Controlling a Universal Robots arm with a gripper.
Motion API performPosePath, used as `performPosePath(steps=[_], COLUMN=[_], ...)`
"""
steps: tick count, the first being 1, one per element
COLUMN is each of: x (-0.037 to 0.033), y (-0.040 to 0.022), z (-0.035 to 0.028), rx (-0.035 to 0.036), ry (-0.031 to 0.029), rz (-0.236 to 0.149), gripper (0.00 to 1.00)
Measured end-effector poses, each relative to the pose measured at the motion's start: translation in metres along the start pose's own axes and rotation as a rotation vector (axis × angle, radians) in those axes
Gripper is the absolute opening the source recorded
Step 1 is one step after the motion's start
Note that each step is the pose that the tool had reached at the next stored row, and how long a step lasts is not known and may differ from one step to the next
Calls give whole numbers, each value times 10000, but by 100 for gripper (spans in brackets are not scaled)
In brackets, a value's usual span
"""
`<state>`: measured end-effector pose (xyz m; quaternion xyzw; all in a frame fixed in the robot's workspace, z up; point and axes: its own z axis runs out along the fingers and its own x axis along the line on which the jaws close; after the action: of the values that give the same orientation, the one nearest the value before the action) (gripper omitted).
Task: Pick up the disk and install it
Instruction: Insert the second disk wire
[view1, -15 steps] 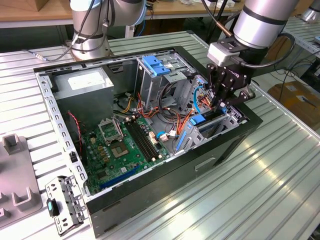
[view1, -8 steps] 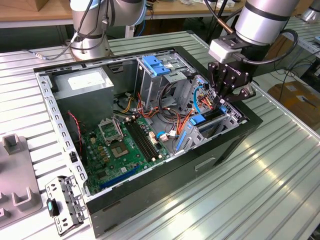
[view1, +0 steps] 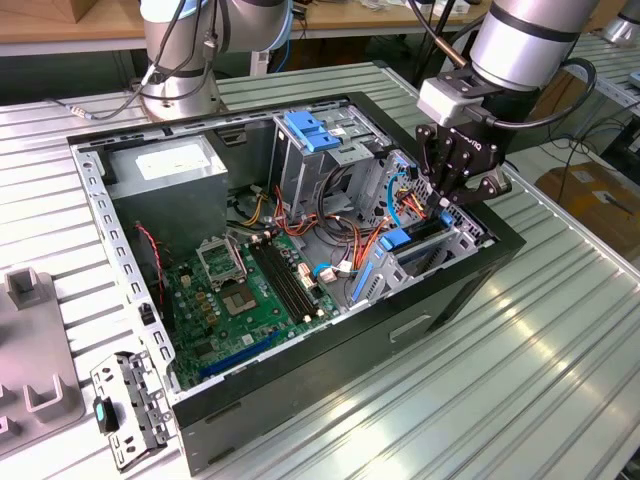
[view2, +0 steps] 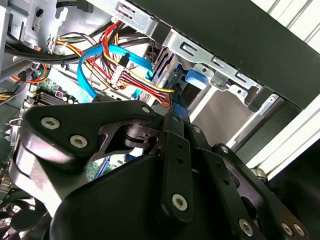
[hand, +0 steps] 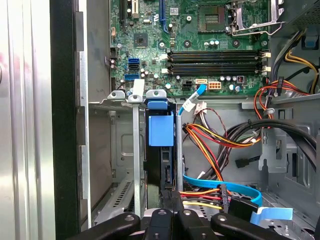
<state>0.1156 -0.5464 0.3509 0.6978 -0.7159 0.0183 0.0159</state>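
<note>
Clearly, in the exterior view the hand (view1: 452, 190) hangs over the drive bay at about three o'clock of the open computer case (view1: 140, 300), which lies on the ribbed tabletop (view1: 520, 380). The disk (view1: 415, 240) stands on edge in the bay's slot, its blue end below the hand. The motherboard (view1: 250, 290) lies toward seven o'clock.

In the second wrist view, the black fingers (view2: 172, 150) come together beside a thin blue edge, so the hand appears shut at the disk's end without gripping it, though the contact itself is partly hidden. Bundled cables (view2: 120, 70) run just beside it.

In the first wrist view, the disk (hand: 161, 135) sits between two upright metal rails (hand: 136, 150), blue tab facing the motherboard (hand: 200, 45). Doing this step well likely means keeping the carrier square to the rails, pressing straight along the slot, and keeping the nearby orange and red wires (hand: 210, 145) clear.
</note>
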Motion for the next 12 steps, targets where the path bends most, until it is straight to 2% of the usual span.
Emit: performPosePath(steps=[8,9,12], x=[1,0,4], y=[12,35,166], z=[-1,-1,0], rx=[0,0,0], ry=[2,1,0], rz=[3,0,1], gripper=[11,11,11])
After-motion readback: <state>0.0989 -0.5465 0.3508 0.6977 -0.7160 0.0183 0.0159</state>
